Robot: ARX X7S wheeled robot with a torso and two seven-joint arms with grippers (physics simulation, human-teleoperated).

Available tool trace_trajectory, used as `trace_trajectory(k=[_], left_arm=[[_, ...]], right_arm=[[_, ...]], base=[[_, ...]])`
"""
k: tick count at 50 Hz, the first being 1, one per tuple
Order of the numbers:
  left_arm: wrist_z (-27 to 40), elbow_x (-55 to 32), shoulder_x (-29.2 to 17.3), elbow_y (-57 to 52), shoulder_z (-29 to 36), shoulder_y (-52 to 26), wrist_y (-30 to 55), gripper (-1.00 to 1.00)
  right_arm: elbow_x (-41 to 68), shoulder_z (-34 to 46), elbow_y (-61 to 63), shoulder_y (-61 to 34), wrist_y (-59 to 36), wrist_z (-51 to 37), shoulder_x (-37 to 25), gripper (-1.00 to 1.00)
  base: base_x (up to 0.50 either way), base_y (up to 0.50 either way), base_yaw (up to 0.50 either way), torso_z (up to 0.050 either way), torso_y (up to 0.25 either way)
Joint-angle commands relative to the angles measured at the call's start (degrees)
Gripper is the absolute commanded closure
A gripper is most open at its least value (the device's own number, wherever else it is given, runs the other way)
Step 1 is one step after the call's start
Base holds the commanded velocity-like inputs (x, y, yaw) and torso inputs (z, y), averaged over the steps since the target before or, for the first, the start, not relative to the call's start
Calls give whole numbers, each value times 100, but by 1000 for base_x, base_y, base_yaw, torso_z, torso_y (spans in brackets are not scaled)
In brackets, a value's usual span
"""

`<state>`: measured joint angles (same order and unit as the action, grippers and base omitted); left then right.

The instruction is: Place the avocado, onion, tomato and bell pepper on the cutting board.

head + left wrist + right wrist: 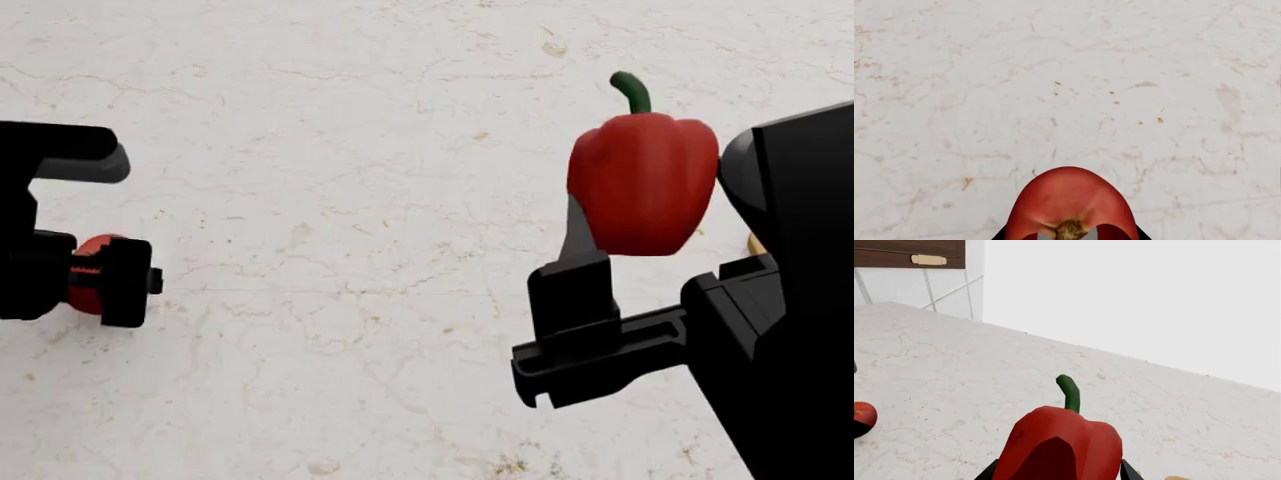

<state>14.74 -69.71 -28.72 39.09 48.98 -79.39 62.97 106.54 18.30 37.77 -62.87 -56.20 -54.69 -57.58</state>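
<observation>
The round red tomato (1066,197) with its brownish stem scar sits between the fingers of my left gripper (1069,236), which is shut on it above the marble counter. In the head view the tomato (88,252) shows only partly behind the left gripper (104,278) at the left edge. My right gripper (651,235) is shut on the glossy red bell pepper (643,178), held upright with its green stem on top. The bell pepper (1059,444) also fills the space between the right gripper's (1057,474) fingers in the right wrist view. The avocado, onion and cutting board are out of view.
The white marble counter (347,150) spreads under both arms. A brown cabinet with a tan handle (927,259) and a tiled wall (914,290) stand at the counter's far end. A small tan sliver (755,243) peeks out beside the right arm; I cannot tell what it is.
</observation>
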Motion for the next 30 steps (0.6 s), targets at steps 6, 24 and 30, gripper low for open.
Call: trace_trajectory(k=[6, 24, 30], left_arm=[[870, -483, -525, -1742, -649, 458, -55, 100], [2355, -1513, -1564, -4739, -1584, 811, -185, 100], [2736, -1951, -1745, -5334, -1815, 829, -194, 100]], right_arm=[[-113, -187, 93, -40, -34, 132, 111, 100], [-157, -588, 274, 394, 315, 84, -224, 100], [-72, -654, 176, 310, 368, -92, -343, 100]], base=[[0, 0, 0, 0, 0], [0, 0, 0, 0, 0], [0, 0, 0, 0, 0]])
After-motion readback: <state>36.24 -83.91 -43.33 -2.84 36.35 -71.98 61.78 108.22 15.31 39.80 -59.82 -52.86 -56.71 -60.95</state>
